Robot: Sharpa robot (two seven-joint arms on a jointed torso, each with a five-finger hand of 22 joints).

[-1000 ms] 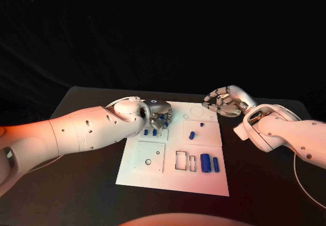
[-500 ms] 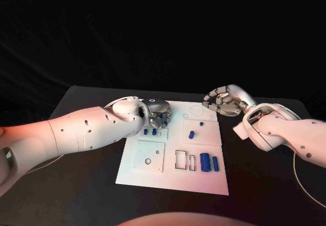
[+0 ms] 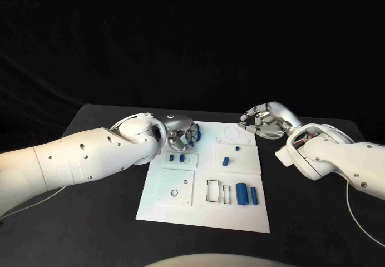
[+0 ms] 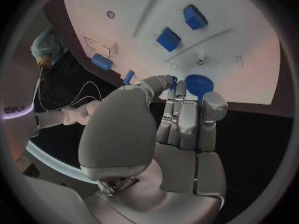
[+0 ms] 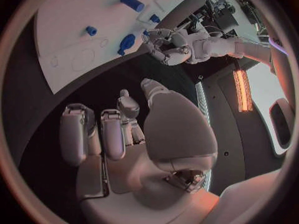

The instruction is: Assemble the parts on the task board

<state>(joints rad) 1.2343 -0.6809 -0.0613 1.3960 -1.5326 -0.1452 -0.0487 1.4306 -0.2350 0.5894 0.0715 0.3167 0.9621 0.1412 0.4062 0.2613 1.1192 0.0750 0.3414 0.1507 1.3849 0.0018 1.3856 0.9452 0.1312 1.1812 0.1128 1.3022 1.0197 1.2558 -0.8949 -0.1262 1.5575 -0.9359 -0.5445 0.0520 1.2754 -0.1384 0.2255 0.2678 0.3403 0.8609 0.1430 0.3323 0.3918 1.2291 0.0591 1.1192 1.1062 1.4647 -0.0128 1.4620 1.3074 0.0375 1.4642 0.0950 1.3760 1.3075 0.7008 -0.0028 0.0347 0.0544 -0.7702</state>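
Black table (image 3: 104, 233) — left hand (image 3: 183, 137) pinches small blue part (image 4: 199, 84).

A black bench (image 3: 96, 222) carries the white task board (image 3: 181, 208), which lies flat at its middle, running from about 12 o'clock toward 6 o'clock. Bare dark surface flanks the board at 9 o'clock and 3 o'clock. A thin pale cable (image 3: 357, 219) crosses the bench near 4 o'clock.
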